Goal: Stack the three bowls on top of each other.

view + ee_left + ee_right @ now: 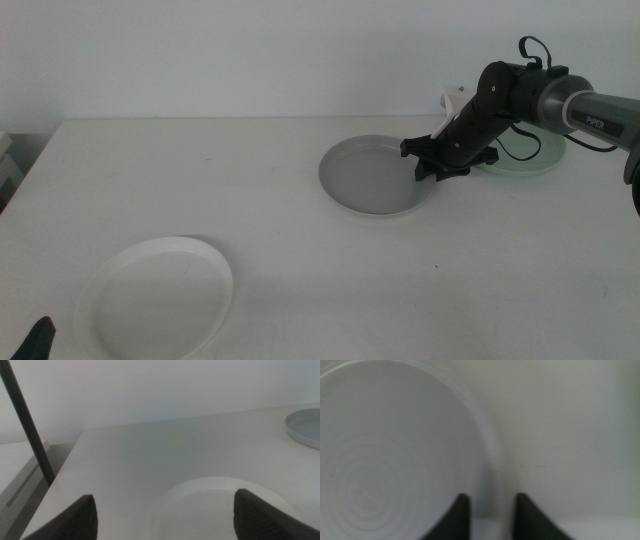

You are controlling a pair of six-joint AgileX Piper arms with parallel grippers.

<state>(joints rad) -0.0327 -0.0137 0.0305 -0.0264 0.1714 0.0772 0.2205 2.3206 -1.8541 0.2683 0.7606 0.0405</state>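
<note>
Left gripper (165, 512): waits at the near left corner of the table, only a dark tip showing in the middle view; its fingers are spread wide, with nothing between them, pointing nearly level, to the near left of the white bowl.
White bowl (155, 297): near left on the table, alone and upright, well apart from the other two.
Grey bowl (372, 175): far, right of centre, flat on the table; its right rim lies under the right gripper.
Right gripper (442, 166): reaches in from the right and sits low at the grey bowl's right edge; in the wrist view the two fingers stand a little apart with the rim (492, 467) running into the gap between them, not visibly clamped.
Mint green bowl (528, 158): far right, just beside the grey bowl, partly hidden behind the arm.
Stacking state: none of the three bowls rests on another yet.
Handling, as a judgement: the bowls look light, stiff and smooth, probably plastic, so likely slippery in a narrow pinch.
Where to hold: the low rim is the only grippable part; one finger inside, one outside, then lift level so the bowl does not tilt or slide out.
</note>
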